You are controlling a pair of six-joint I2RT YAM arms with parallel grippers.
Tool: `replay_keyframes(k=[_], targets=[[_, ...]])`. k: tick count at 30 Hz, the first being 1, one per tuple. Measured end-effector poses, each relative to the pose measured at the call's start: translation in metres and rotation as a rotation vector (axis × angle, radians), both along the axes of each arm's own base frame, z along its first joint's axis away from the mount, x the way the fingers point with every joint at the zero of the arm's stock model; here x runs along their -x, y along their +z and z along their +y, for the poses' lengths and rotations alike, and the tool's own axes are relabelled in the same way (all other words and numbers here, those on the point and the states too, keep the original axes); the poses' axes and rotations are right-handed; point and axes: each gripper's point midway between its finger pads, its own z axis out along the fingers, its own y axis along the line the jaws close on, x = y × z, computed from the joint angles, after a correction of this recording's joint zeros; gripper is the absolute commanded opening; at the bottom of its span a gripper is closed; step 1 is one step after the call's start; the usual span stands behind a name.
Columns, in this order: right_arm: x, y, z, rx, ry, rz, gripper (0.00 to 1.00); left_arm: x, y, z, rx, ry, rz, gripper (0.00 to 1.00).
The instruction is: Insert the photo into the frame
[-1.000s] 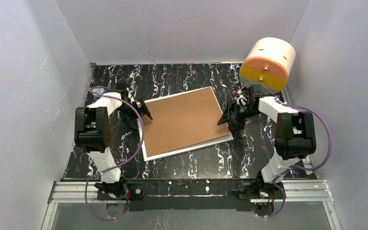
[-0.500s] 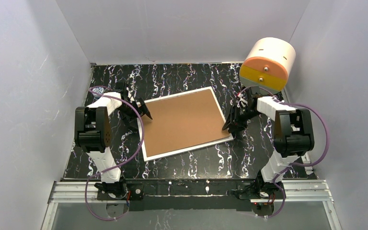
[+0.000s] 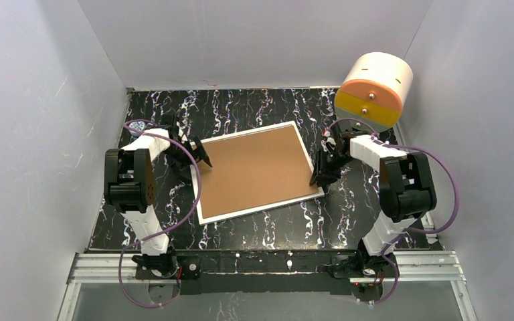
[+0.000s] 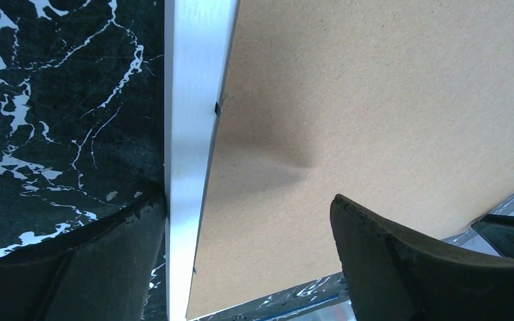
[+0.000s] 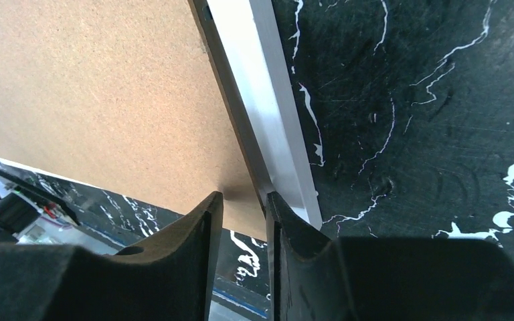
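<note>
The frame lies face down in the middle of the table, its white rim (image 3: pixel 261 208) around the brown backing board (image 3: pixel 254 167). The photo is hidden. My left gripper (image 3: pixel 201 155) is open and straddles the left rim (image 4: pixel 187 100), one finger on the table side and one over the board (image 4: pixel 375 100); it grips nothing (image 4: pixel 244 200). My right gripper (image 3: pixel 318 177) is almost shut, with a narrow empty gap (image 5: pixel 243 195), tips down at the board's (image 5: pixel 94 87) right edge beside the rim (image 5: pixel 268 100).
A white-and-orange drum (image 3: pixel 373 88) is mounted at the back right, above the right arm. Grey walls close in the black marbled table (image 3: pixel 254 107) on three sides. Purple cables loop from both arms.
The board's right side, offset from the rim a second ago, now sits flat inside the frame. My right gripper has narrowed from wide open and shifted slightly toward the front. The left arm has not moved.
</note>
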Motion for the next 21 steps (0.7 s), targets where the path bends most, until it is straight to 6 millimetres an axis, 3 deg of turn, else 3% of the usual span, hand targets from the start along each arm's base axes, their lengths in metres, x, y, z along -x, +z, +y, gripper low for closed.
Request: replay_keyframes(k=[6,15,21], targets=[[-0.005,0.007,-0.001,0.026,0.001,-0.051,0.33,0.0,0.0,0.0,-0.002,-0.004,-0.001,0.89],[-0.02,0.042,0.005,-0.033,-0.004,-0.241,0.31,0.0,-0.001,0.002,-0.01,-0.012,-0.006,0.89],[-0.019,0.022,0.003,-0.028,-0.007,-0.314,0.31,0.0,-0.002,0.002,-0.012,-0.02,-0.009,0.89]])
